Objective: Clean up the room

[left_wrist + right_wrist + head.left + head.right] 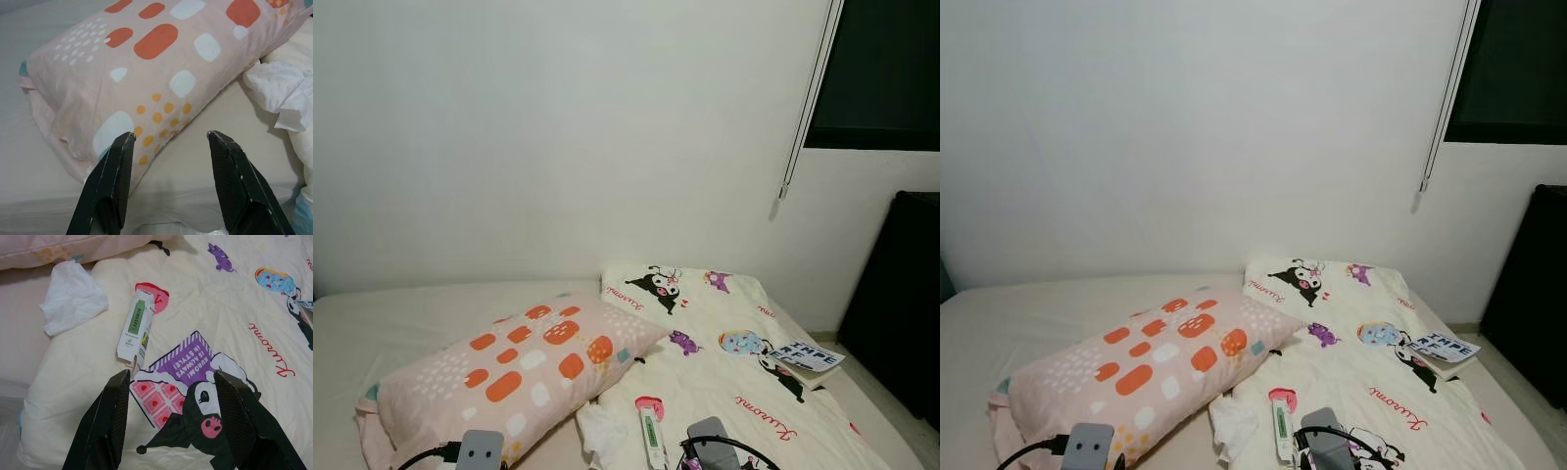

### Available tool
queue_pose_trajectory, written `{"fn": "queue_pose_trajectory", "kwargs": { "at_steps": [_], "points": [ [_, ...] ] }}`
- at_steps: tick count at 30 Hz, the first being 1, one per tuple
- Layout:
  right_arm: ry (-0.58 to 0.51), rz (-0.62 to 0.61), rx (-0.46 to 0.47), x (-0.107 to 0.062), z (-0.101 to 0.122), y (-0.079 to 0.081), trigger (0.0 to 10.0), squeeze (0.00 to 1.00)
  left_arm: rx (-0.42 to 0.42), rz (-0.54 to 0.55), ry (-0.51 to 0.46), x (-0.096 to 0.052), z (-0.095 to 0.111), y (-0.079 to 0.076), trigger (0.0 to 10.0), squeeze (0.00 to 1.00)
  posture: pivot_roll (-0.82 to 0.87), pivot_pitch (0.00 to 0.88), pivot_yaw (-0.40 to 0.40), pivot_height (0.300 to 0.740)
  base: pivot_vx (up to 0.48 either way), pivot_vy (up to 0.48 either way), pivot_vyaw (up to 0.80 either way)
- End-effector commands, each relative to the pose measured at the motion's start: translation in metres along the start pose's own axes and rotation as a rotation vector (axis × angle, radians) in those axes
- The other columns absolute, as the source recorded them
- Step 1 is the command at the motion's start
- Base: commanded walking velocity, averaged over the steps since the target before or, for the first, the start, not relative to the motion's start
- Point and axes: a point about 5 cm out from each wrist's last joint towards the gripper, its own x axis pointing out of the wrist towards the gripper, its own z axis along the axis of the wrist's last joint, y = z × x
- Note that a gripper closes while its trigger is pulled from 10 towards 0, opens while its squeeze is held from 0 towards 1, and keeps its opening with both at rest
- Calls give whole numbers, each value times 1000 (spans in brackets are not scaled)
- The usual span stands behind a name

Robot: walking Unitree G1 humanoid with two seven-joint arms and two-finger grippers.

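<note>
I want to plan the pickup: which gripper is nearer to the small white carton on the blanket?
Right. The right gripper hangs open just short of the carton. The left gripper is over by the pillow, farther away.

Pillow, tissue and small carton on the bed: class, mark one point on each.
Pillow (pixel 524 367), left eye view, middle of its top face.
Tissue (pixel 73 296), right wrist view, centre of the crumple.
Carton (pixel 136 328), right wrist view, green label.

Grey wrist housings, black cables, tapered black fingers.
</note>
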Motion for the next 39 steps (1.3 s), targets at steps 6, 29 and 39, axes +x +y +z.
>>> {"fn": "queue_pose_trajectory", "kwargs": {
  "at_steps": [6,29,39],
  "points": [
    [21,24,-34,0,-2,3,10000,0,19,-31,-1,0,-2,-2,10000,0,-31,9,-60,740,0,0,0],
    [29,24,-36,-1,-5,4,10000,0,9,-30,-7,-2,-1,-1,10000,0,-29,21,-60,740,226,0,0],
    [24,27,-39,0,-3,5,10000,0,-4,7,11,-2,-3,3,10000,0,-27,23,-62,740,0,0,0]
  ]
}}
